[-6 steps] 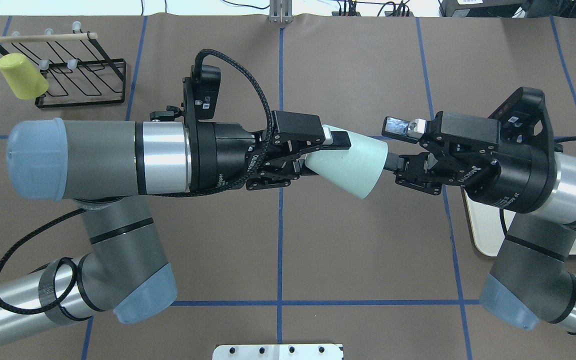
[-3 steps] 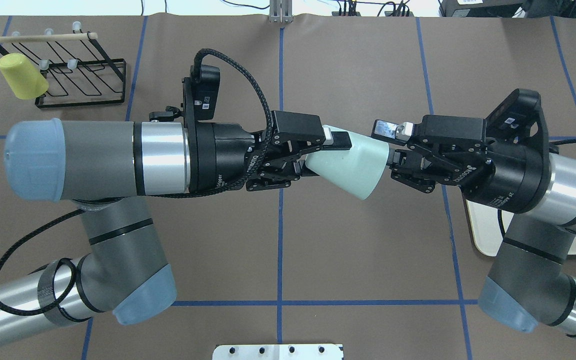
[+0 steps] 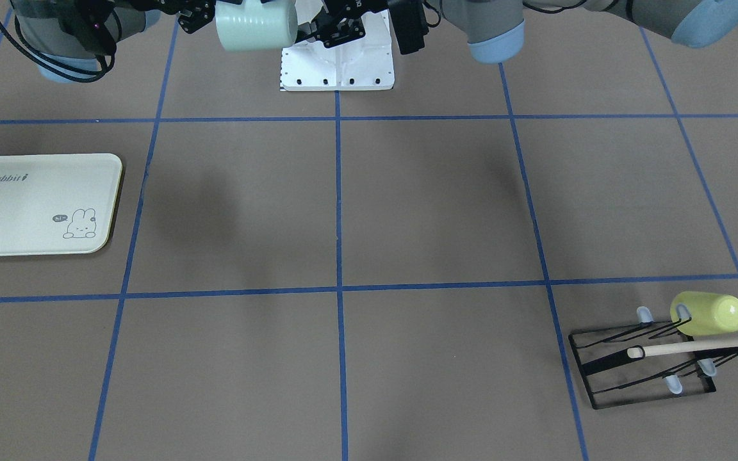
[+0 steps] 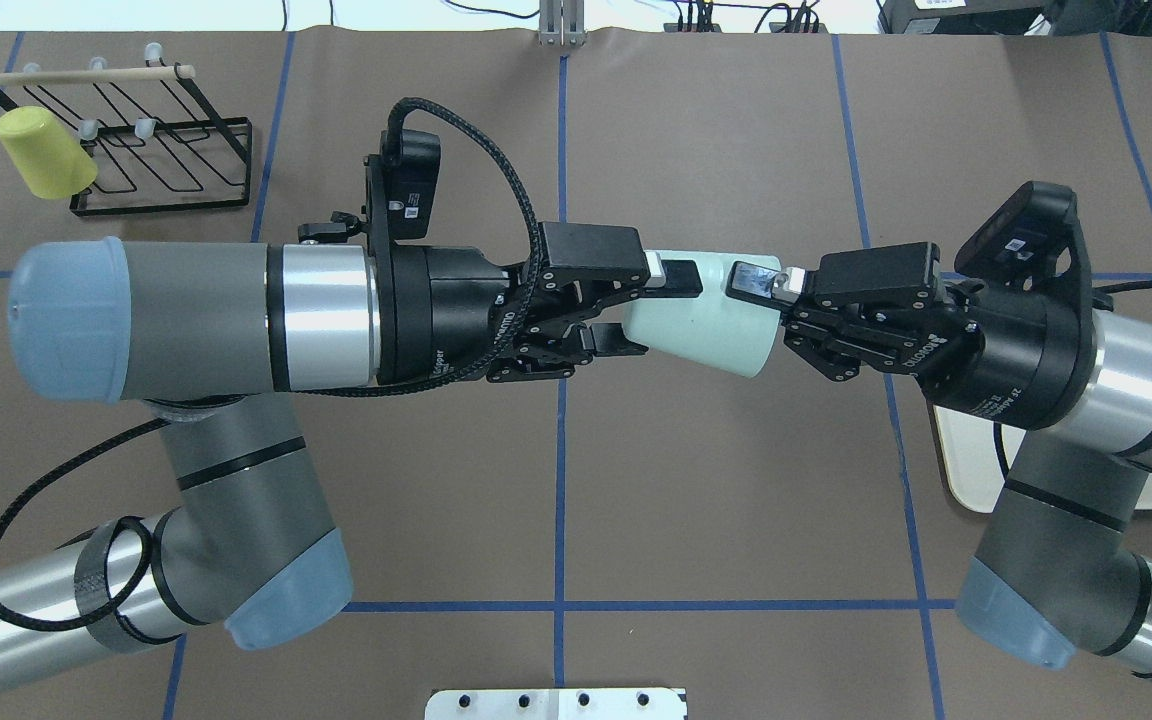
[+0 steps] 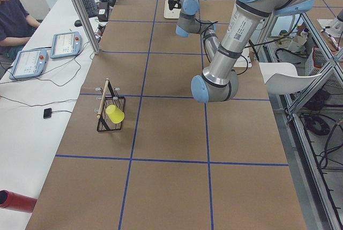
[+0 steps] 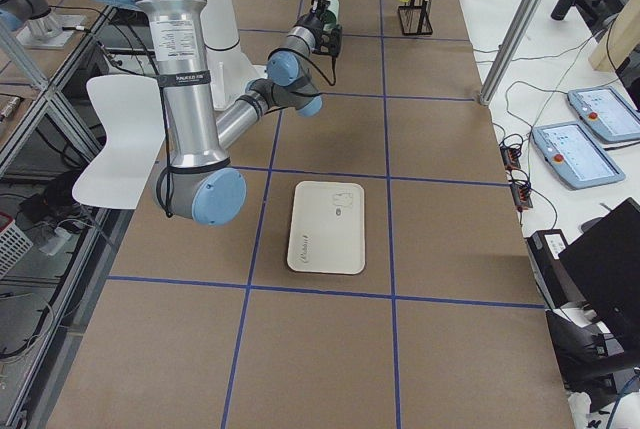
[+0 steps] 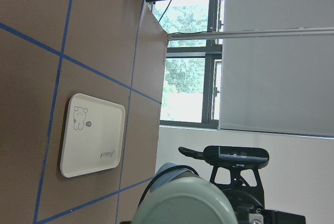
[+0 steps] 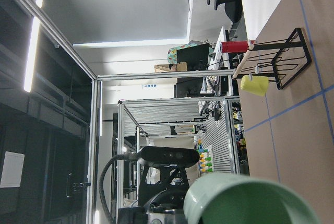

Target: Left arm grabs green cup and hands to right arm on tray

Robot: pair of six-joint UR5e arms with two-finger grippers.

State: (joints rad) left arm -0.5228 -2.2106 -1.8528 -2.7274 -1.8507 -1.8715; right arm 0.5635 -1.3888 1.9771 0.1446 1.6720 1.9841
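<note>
Green cup [image 4: 701, 325] — in mid-air over the bench [image 4: 716, 480], centre of the overhead frame, lying nearly level, mouth toward frame right.
Left tool [image 4: 656, 313] — letting go of the cup's base end.
Right tool [image 4: 771, 310] — clamped on the cup's rim, one finger over the outer wall.
Tray [image 3: 16, 211] — flat on the bench, left edge of the front-facing frame, well apart from the cup.
Yellow-green cup [image 4: 44, 152] — on the black wire rack [image 4: 166, 170], overhead frame's upper left.

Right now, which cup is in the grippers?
The mint cup, held in mid-air by the right gripper as the left gripper lets go. The yellow cup sits on the rack, far from both.
</note>
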